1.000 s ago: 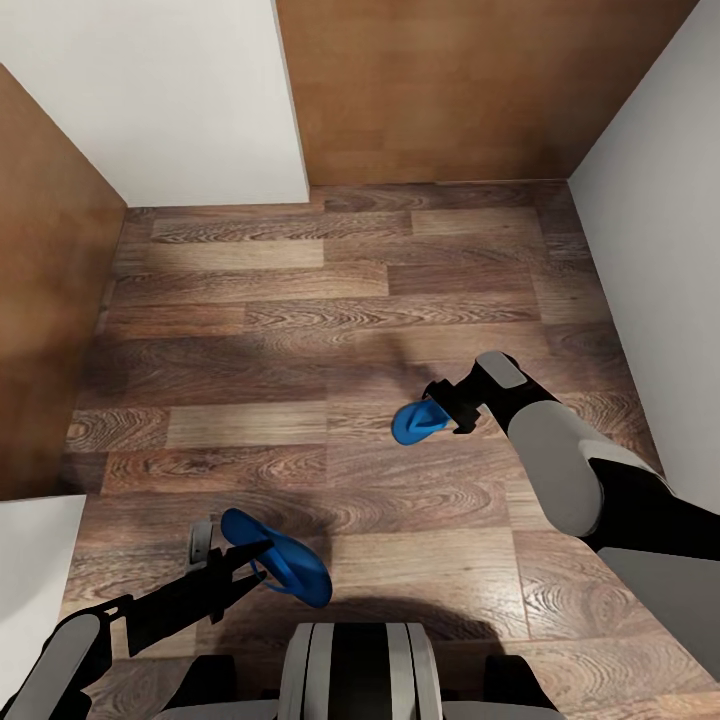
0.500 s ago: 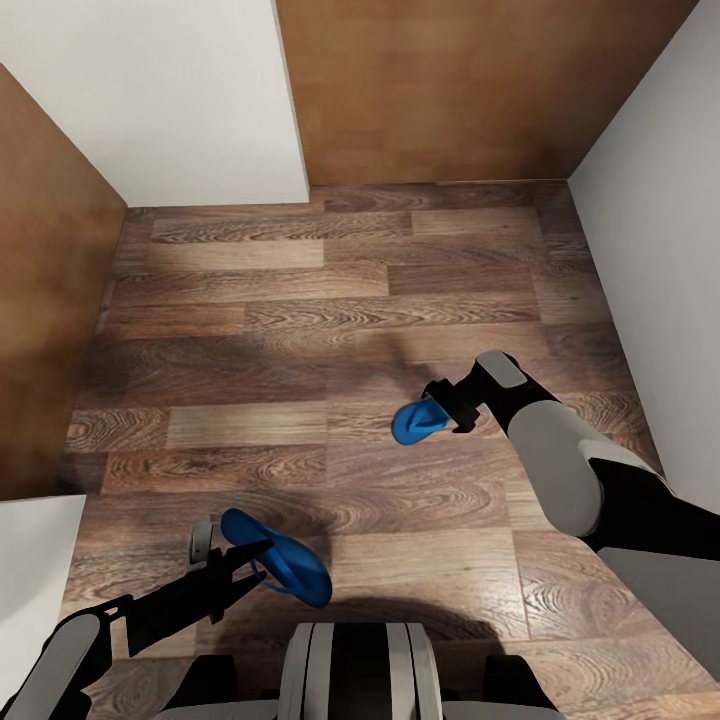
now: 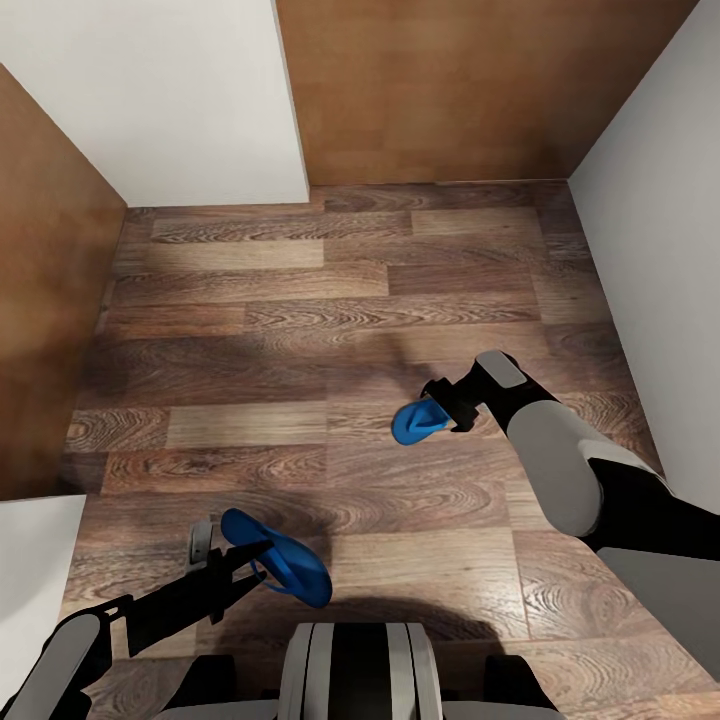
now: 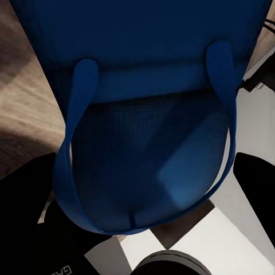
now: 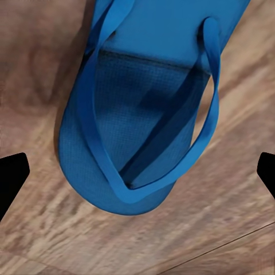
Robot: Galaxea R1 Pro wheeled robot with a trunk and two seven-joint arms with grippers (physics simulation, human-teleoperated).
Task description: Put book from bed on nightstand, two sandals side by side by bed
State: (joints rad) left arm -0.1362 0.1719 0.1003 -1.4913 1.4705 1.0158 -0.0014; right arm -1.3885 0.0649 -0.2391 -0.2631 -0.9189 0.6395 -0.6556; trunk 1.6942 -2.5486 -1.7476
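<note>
Head view: wood-plank floor (image 3: pixel 300 300) across the middle of the frame, white wall (image 3: pixel 170 90) at upper left, brown wooden panel (image 3: pixel 450 80) at upper centre, another white wall (image 3: pixel 660 200) down the right edge. Left gripper (image 3: pixel 232 562) at lower left, clamped on one blue sandal (image 3: pixel 285 560), which juts toward lower centre, tilted. Right gripper (image 3: pixel 437 408) right of centre, open over the second blue sandal (image 3: pixel 415 422), which lies unheld on the floor, toe pointing toward frame left. The two sandals well apart. Robot trunk (image 3: pixel 360 670) at bottom centre.

Left wrist view: blue sandal (image 4: pixel 149 132) very close to the lens, sole and thin strap (image 4: pixel 69 172) filling most of the frame, floor (image 4: pixel 23 86) at the left edge, pale robot parts at lower right.

Right wrist view: blue sandal (image 5: pixel 137 126) over floor planks (image 5: pixel 217 217), strap (image 5: pixel 209 114) looping across the sole; black fingertips (image 5: pixel 11 175) at the left and right edges, wide of the sandal there, so not gripping it.
</note>
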